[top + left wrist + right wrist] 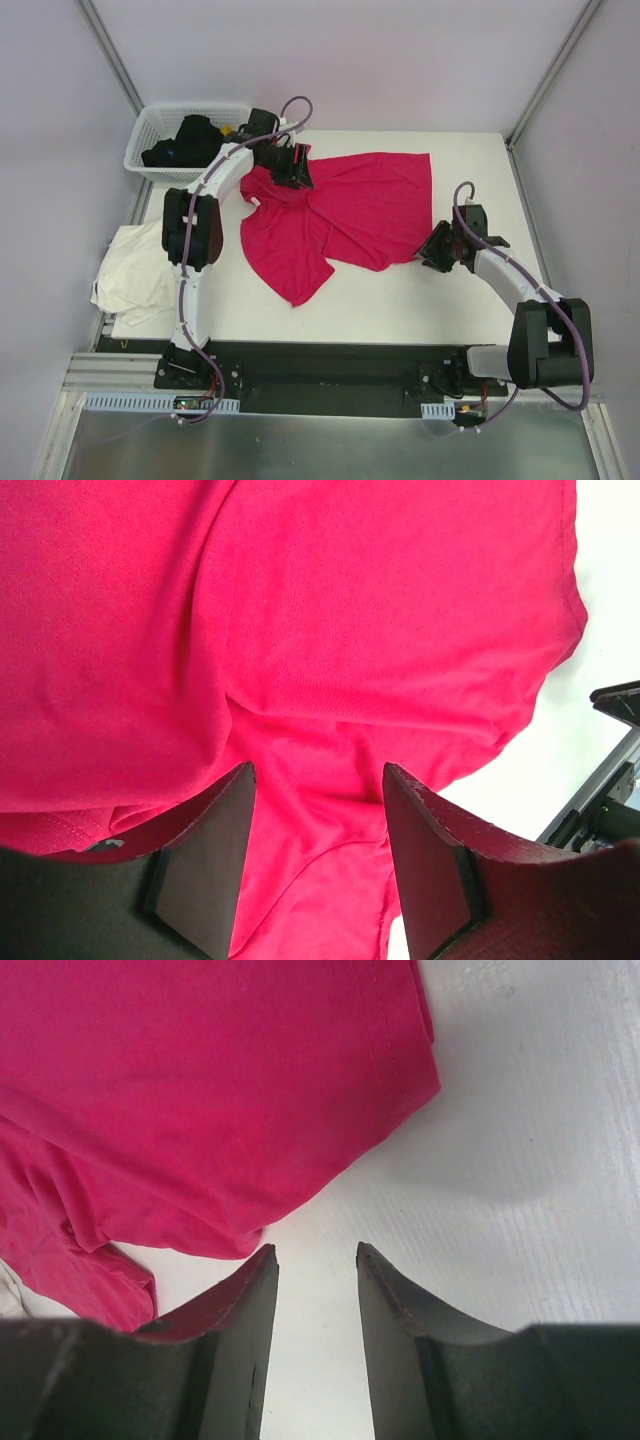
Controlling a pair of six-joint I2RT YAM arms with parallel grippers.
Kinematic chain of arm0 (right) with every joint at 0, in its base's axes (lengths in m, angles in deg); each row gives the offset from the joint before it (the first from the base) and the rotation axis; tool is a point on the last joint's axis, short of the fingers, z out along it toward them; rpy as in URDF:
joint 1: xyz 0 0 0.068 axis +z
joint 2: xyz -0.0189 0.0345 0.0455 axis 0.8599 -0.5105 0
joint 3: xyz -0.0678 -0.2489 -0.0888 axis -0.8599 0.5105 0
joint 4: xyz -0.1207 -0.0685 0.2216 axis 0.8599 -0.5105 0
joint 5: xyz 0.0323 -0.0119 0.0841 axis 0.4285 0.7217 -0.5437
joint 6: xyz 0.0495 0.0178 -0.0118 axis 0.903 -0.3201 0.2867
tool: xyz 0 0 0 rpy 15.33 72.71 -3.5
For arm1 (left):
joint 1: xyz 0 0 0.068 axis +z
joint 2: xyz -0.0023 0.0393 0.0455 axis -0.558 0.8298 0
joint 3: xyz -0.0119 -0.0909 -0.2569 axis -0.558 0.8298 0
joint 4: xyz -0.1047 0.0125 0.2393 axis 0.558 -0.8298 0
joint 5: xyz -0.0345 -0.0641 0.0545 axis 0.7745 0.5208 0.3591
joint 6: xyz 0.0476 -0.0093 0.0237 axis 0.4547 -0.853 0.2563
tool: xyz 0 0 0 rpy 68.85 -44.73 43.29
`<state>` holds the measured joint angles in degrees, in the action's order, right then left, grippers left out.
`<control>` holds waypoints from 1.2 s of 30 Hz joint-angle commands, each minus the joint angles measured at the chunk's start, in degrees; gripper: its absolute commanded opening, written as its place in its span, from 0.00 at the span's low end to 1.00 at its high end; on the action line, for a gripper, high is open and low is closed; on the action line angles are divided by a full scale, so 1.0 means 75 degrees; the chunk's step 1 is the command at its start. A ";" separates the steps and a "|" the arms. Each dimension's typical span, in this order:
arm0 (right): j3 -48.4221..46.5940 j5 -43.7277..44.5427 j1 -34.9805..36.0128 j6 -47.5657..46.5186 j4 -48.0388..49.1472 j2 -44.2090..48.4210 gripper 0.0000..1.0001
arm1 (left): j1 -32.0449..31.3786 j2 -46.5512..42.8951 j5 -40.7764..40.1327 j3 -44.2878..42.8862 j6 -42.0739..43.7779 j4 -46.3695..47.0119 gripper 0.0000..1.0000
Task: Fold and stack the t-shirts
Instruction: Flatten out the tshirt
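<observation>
Under the left fingers lies the magenta t-shirt.

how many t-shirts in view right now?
2. Magenta-red t-shirt lies rumpled in the middle of the table; cream-white t-shirt is bunched at its left edge. Dark cloth in the white basket may be more shirts; can't tell.

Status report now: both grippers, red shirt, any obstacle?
Left gripper open over red shirt. Right gripper open beside its edge, empty. Shirt wrinkled, not folded. White shirt aside, left; nothing blocking.
</observation>
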<state>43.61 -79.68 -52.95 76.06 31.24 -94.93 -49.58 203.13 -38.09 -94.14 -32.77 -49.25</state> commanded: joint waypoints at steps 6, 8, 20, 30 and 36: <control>-0.0394 0.0174 0.0056 0.0008 0.0214 0.0032 0.41 | -0.0336 -0.0225 0.0655 0.0006 0.0134 -0.0031 0.51; -0.0651 0.0127 0.0067 -0.0039 0.0332 -0.0644 0.41 | -0.0571 -0.0471 0.0421 0.0498 0.0168 -0.0031 0.50; -0.0817 -0.0307 0.0126 -0.0192 0.0344 -0.1446 0.41 | -0.1404 -0.2685 -0.1970 0.3790 -0.0663 0.0298 0.47; -0.0488 -0.0202 0.0103 0.0043 0.0508 -0.1200 0.41 | -0.1697 -0.4034 -0.1878 0.5186 -0.0921 0.0122 0.45; -0.0616 -0.0213 0.0091 0.0043 0.0485 -0.1223 0.41 | -0.2153 -0.4269 -0.1784 0.5597 -0.1120 0.0040 0.43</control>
<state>39.85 -81.18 -52.30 75.75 34.10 -106.14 -63.39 173.56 -52.04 -54.16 -39.46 -47.52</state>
